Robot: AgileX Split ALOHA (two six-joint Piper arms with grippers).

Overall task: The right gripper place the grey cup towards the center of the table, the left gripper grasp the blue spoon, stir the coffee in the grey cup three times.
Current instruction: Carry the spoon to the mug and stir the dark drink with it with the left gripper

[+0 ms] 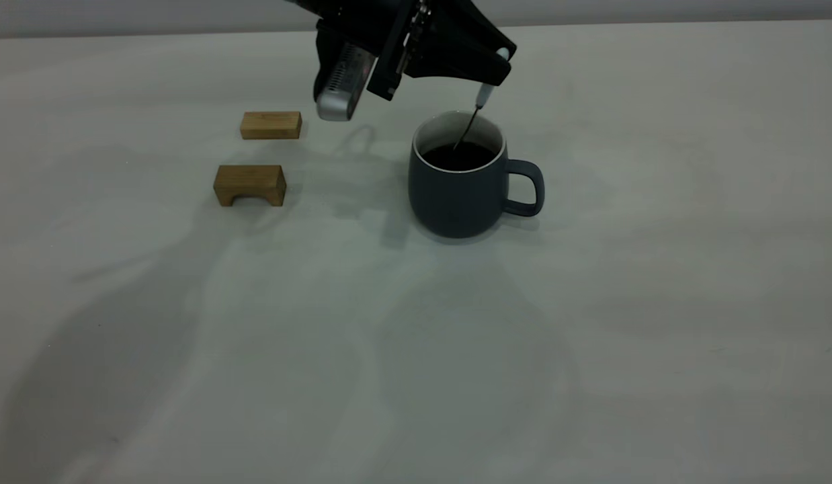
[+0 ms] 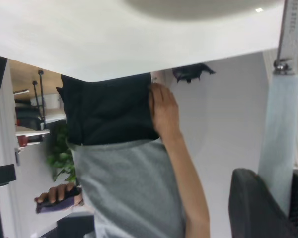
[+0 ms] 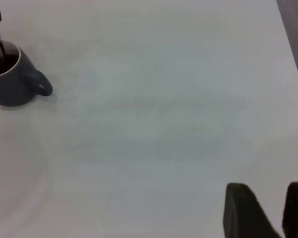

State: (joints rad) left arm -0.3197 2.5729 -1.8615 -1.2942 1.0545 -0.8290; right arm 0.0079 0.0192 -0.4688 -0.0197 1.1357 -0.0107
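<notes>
Ext. view: grey cup [image 1: 464,181] stands upright on the counter [image 1: 416,349] a bit above centre, around 12 o'clock, handle pointing to 3 o'clock, dark coffee [image 1: 462,156] inside. The left claw [image 1: 496,67] hangs just above the cup's rim, clamped on the blue spoon [image 1: 482,95]; the handle sticks down out of the fingers, and the thin metal neck slants into the coffee, bowl hidden under the surface. Two wooden blocks sit well apart from the cup at approx. 10 o'clock: a flat block [image 1: 271,125] farther back and an arched block [image 1: 249,185] nearer the camera. Left wrist view adds what the ext. view lacks: the pale blue handle [image 2: 279,144] close up, pinched by a dark finger [image 2: 256,206], plus a person [image 2: 129,178] in a grey top and black trousers beyond the counter edge, one hand [image 2: 162,111] against the trousers, the other [image 2: 59,196] w/ a dark object. Right wrist view is the only one showing the right claw [image 3: 273,213]: fingers apart, nothing between them, hovering over bare counter well apart from the cup [image 3: 12,82], which sits far off w/ the spoon neck [image 3: 0,47] dipping in.
</notes>
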